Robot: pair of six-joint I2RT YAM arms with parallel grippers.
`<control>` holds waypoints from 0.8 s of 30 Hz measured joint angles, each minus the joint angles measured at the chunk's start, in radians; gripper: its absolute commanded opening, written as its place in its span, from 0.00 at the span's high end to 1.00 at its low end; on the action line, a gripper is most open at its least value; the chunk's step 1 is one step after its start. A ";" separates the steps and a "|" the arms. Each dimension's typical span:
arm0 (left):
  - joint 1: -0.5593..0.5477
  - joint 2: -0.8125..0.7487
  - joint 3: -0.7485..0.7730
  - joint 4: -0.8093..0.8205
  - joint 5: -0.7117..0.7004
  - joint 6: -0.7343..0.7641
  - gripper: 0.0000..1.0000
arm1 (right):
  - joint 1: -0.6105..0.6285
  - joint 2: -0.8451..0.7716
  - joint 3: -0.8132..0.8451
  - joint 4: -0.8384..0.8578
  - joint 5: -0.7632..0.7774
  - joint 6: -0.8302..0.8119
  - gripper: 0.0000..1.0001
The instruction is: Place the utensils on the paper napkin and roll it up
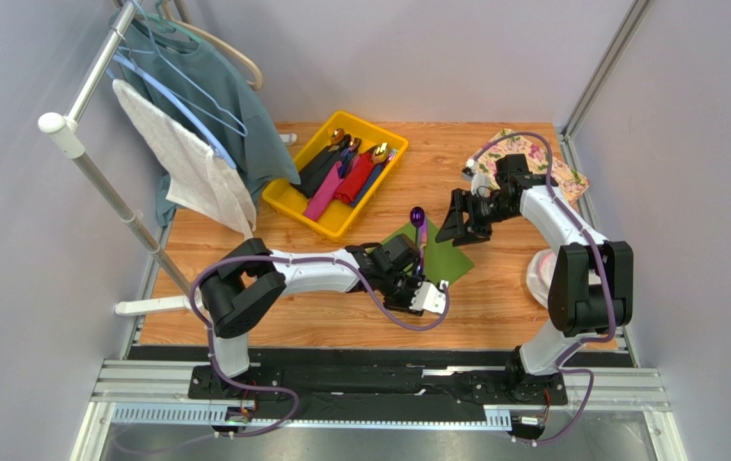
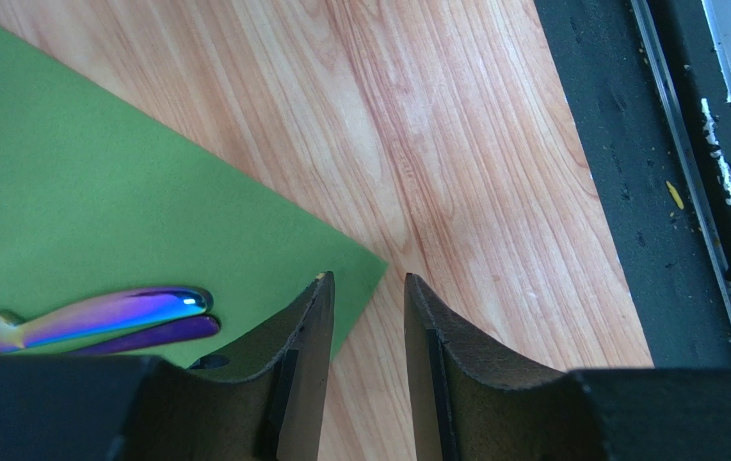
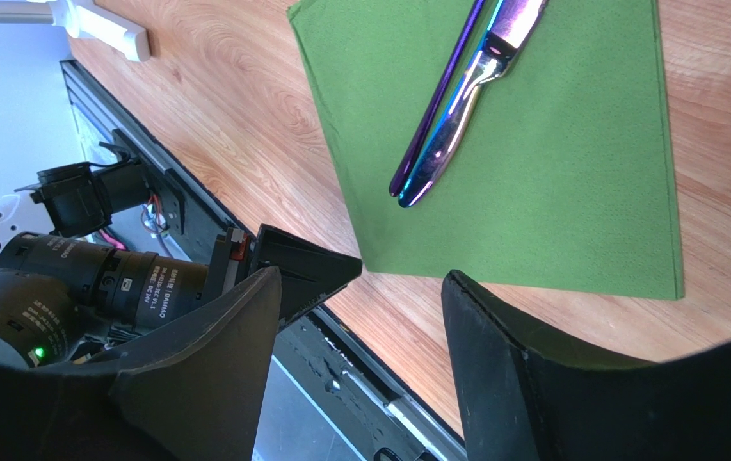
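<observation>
Fingers (image 2: pixel 307 327) of my left gripper (image 2: pixel 367 280) stand narrowly apart with nothing between them, at a corner of the green paper napkin (image 2: pixel 100 192). Two iridescent utensils (image 3: pixel 451 134) lie side by side on it. My right gripper (image 3: pixel 362 277) hangs just beside the napkin, fingers spread wide, empty.

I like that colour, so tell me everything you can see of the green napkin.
The green paper napkin is a thin, plain, matte square lying flat on the wooden table, turned corner-on to the arms. An iridescent knife and a purple-handled utensil lie side by side on it. The left gripper, jaws open, hovers at its near corner; whether it touches cannot be told.
</observation>
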 measured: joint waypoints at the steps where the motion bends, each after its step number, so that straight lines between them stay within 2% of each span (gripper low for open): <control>1: -0.002 0.008 0.005 0.000 0.000 0.002 0.59 | 0.000 0.000 0.000 0.000 0.004 0.000 0.35; 14: -0.015 0.065 0.042 -0.024 -0.009 0.004 0.67 | 0.000 0.000 0.002 0.000 0.027 0.000 0.35; 17: -0.015 0.069 0.045 -0.030 -0.007 0.002 0.72 | 0.000 0.000 0.006 -0.001 0.027 0.000 0.35; 18: -0.015 0.069 0.045 -0.032 -0.005 0.001 0.78 | 0.000 0.000 0.008 -0.001 0.027 0.000 0.35; 23: -0.019 0.070 0.047 -0.034 -0.006 0.002 0.91 | 0.000 0.000 0.011 -0.001 0.027 0.000 0.35; 24: -0.019 0.070 0.047 -0.034 -0.006 0.002 0.96 | 0.000 0.000 0.011 -0.001 0.027 0.000 0.35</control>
